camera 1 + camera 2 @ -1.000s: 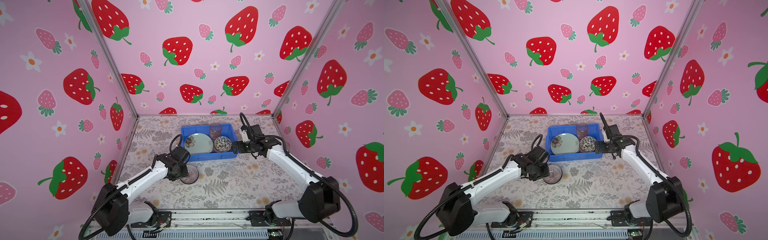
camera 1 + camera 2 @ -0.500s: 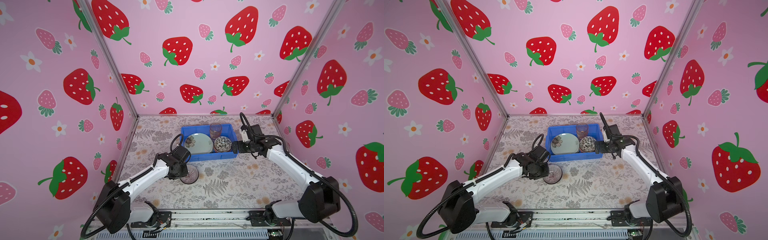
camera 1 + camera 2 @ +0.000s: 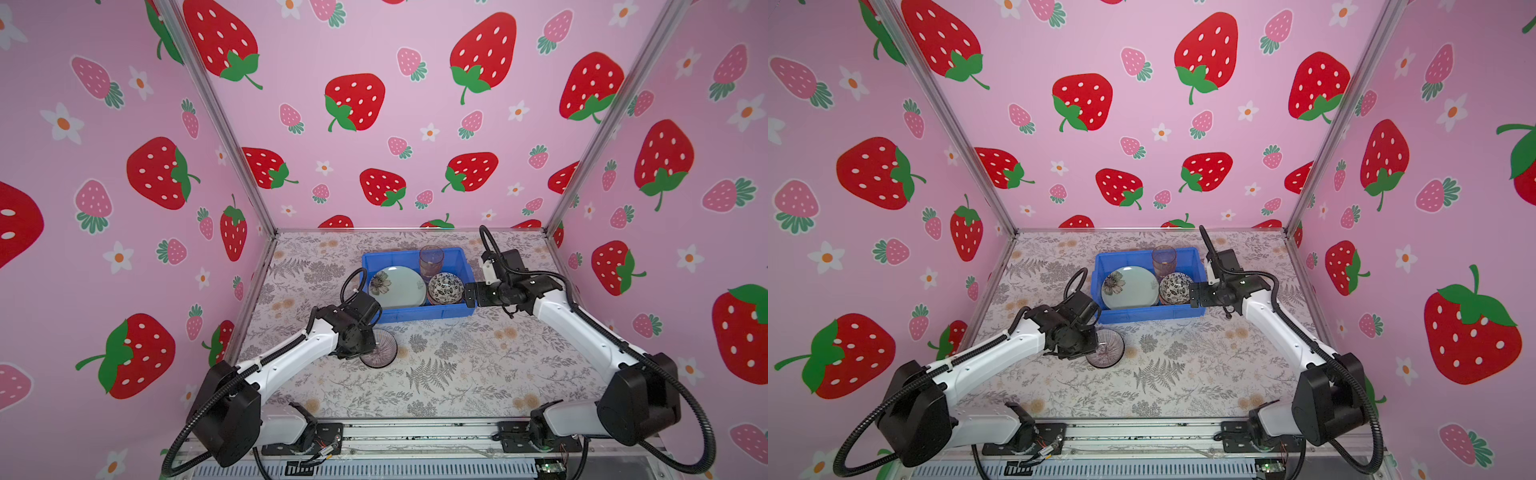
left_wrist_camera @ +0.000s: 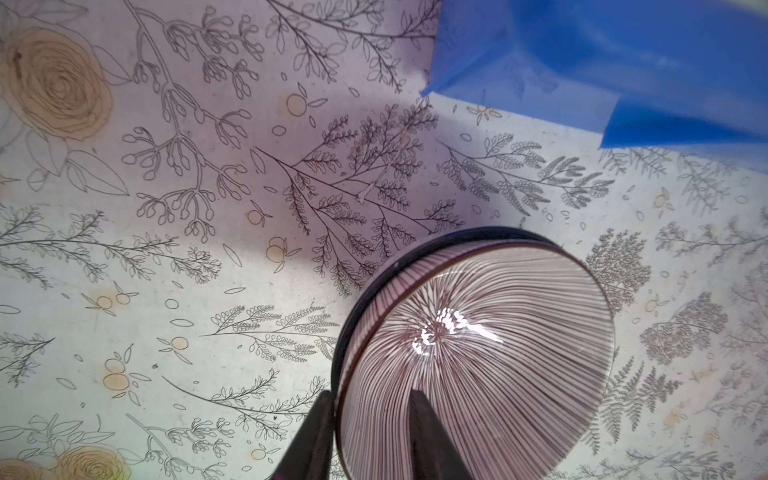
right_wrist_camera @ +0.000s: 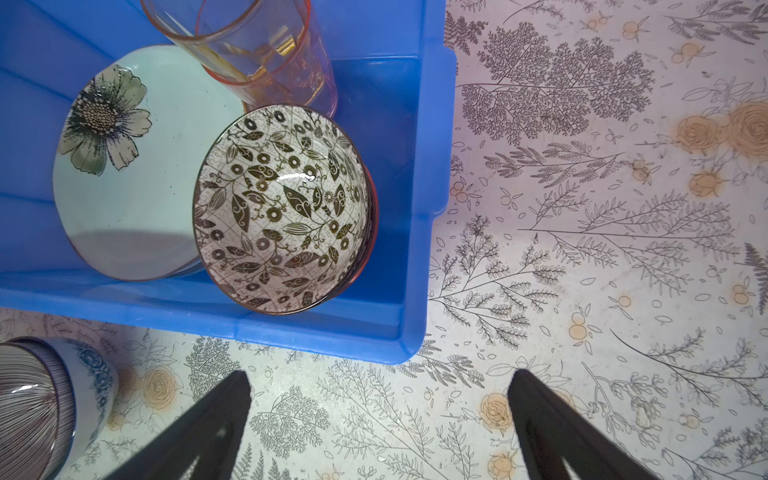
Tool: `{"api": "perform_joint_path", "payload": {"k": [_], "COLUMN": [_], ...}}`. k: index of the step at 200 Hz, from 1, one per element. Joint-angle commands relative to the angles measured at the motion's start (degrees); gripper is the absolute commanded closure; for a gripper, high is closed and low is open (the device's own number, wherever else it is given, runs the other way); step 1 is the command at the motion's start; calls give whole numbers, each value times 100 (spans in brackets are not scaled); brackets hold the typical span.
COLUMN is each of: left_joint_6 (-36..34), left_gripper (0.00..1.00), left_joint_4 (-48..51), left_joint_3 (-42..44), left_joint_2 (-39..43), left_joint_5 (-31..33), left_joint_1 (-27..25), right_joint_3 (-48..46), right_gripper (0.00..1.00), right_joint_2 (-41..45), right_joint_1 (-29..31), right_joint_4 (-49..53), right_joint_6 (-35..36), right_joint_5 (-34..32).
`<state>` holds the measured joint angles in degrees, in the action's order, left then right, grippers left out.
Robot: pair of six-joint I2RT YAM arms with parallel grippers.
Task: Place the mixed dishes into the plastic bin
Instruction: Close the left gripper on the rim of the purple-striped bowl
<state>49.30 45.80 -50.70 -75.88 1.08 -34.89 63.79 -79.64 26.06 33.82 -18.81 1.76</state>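
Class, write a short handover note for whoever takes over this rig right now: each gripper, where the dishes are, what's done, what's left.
Left gripper: fingers astride the rim of the striped bowl; firm grip unclear.
Right gripper: open, empty, beside the right end of the blue bin.
Done: green flower plate, black-floral bowl and tumbler are in the bin.
To do: striped bowl, outside in front of the bin, goes in.
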Motion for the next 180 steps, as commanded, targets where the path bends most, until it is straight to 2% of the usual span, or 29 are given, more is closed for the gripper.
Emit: {"api": "perform_joint_path", "payload": {"k": [1, 145, 148, 155, 180], "left_joint_6": [1, 36, 36, 37, 44], "left_gripper": [68, 93, 97, 99, 100], "left_joint_4": [184, 334, 344, 351, 325], "left_joint_3": [-112, -170, -180, -193, -194], "left_joint_2": [-77, 129, 144, 173, 279], "left_joint_5": [163, 226, 226, 230, 225], "left_joint_1": [-20, -19, -20, -21, -22], "right_joint_3": [-77, 17, 26, 32, 114], "right_gripper": [1, 1, 1, 1, 1], "right_joint_2": [131, 247, 251, 277, 324], "right_joint_1": [-40, -47, -49, -49, -49], "right_joint_4": [16, 63, 74, 80, 113], "right_joint_6": [9, -8, -9, -18, -35], "right_joint_5": [8, 58, 68, 93, 213]}}
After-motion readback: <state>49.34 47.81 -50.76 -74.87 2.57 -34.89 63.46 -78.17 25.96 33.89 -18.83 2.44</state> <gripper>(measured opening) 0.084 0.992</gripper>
